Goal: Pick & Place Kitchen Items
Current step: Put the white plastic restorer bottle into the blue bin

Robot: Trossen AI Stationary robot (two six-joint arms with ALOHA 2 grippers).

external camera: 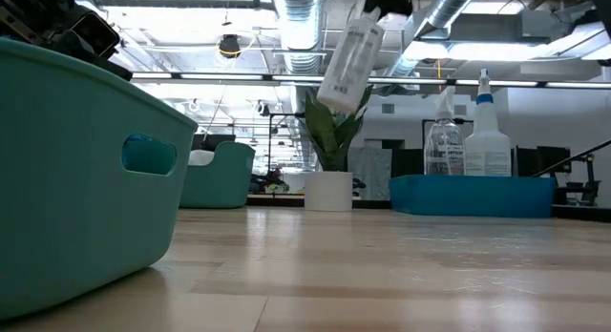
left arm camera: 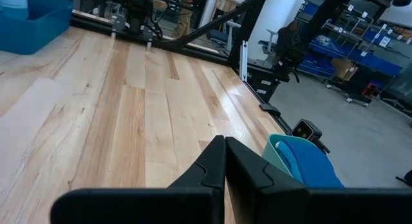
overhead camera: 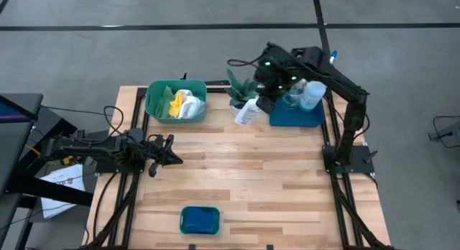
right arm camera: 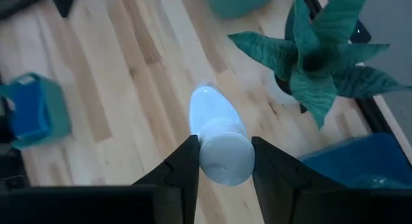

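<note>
Item: small white bottle (overhead camera: 246,112). Held aloft in the right claw (right arm camera: 222,161), clear of the counter (overhead camera: 237,178), gripped at its cap end. Long axis tilted: the cap end points up and toward the dark blue tray (overhead camera: 296,115), the base hangs down and out over the bare boards. The low view shows the bottle well above the wood, in front of the potted plant (external camera: 331,151).

Right claw: narrowed onto the bottle, one finger on each side of the neck. It sits between the plant and the tray edge.

Neighbours: clear spray bottle (overhead camera: 293,96) and white spray bottle with blue trigger (overhead camera: 313,93) stand upright in the tray, just beside the claw. Green tub with yellow and white cloths (overhead camera: 177,100) lies across the plant from the bottle, along the same far edge. A second green tub with a blue sponge (overhead camera: 200,219) sits at the near edge, well apart.

Left claw (overhead camera: 169,151): idle over the left side of the counter, fingers pressed together, empty.

Judgement: the right arm alone governs the bottle; any set-down must bring the hanging base down first, so the tilt needs correcting toward upright, or the bottle is laid on its side.
</note>
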